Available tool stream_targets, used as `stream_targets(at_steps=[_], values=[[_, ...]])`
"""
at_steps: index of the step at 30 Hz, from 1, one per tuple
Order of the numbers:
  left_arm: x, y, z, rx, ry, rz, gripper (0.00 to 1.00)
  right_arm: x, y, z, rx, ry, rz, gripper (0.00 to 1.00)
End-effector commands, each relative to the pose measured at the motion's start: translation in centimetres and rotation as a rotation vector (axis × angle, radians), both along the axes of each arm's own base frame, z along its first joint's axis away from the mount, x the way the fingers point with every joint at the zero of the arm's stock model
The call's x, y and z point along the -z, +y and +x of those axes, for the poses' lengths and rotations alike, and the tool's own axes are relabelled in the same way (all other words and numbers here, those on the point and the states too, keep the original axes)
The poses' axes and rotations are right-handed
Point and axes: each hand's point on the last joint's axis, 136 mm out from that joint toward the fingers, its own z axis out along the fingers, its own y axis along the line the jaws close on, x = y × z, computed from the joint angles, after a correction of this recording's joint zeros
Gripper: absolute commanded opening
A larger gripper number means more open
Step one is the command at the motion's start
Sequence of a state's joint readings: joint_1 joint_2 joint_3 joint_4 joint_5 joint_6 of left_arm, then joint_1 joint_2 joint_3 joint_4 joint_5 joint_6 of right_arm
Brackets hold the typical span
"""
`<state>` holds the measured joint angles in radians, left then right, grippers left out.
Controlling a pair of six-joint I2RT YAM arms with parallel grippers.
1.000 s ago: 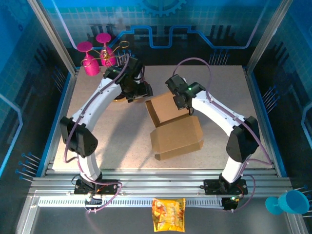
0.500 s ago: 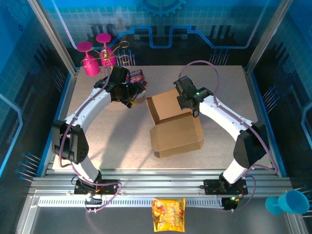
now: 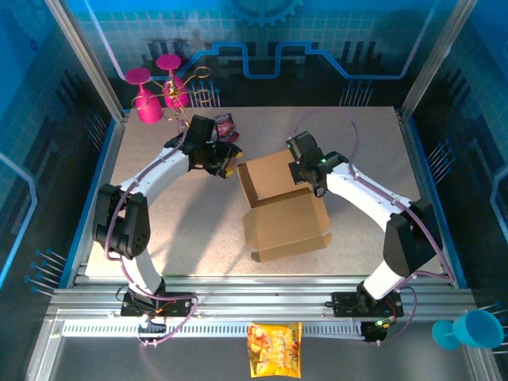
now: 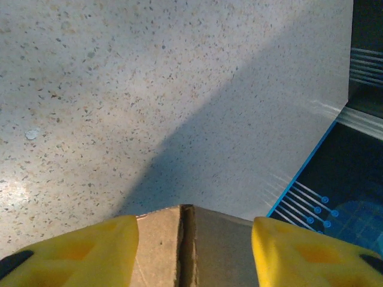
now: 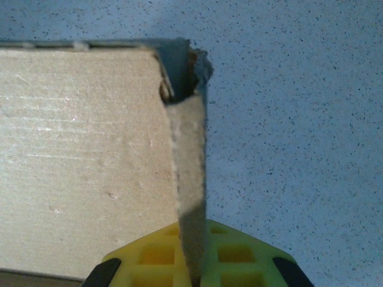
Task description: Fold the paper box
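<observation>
Brown cardboard: paper box (image 3: 284, 213), mid-desk, half folded; tray part with raised walls at the far end, flat lid panel at the near end.
Desk (image 3: 182, 222): speckled grey, box resting on it.
Left gripper (image 3: 225, 165): at the box's far-left corner, well above the desk.
Left fingers (image 4: 78, 248): yellow, spread wide, box corner between them in the left wrist view; contact unclear.
Right gripper (image 3: 315, 181): at the tray's right wall.
Right fingers (image 5: 157, 258): yellow, narrow, pinched on the upright wall edge in the right wrist view.
Pink goblets (image 3: 152, 94): far left, beyond the desk corner, well apart from the box.
Orange-yellow packet (image 3: 275, 349): near side, in front of the arm bases.
Teal cup (image 3: 475, 329): near right, off the desk.
</observation>
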<state>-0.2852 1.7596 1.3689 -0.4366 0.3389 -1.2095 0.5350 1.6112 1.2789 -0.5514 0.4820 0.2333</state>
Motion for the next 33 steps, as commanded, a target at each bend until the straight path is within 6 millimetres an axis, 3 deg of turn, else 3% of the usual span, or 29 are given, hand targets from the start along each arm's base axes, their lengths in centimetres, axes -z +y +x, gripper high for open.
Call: stream_targets(at_steps=[1,5,12,21,26,33], values=[[0.6,-1.1,-0.5,0.015,0.016,-0.046,0.48,-1.7,0.0,0.9,0.021,-0.068,0.086,0.0],[0.9,-1.9,-0.8,0.01,0.013,-0.07,0.37,-1.4,0.2,0.9,0.017,-0.073,0.108,0.0],[0.5,-2.6,-0.7,0.005,-0.011,-0.086,0.02,-0.6,0.4,0.8,0.007,-0.09,0.134,0.0],[-0.7,-2.6,-0.9,0.023,-0.037,-0.082,0.0,0.2,-0.3,0.9,-0.014,-0.137,0.094,0.0],[-1.1,-1.7,-2.0,0.039,-0.023,-0.021,0.38,0.2,-0.8,1.1,-0.01,-0.142,0.083,0.0],[-3.9,0.4,-3.3,0.082,-0.12,0.128,0.61,-0.3,-1.0,1.9,-0.044,-0.147,0.053,0.0]])
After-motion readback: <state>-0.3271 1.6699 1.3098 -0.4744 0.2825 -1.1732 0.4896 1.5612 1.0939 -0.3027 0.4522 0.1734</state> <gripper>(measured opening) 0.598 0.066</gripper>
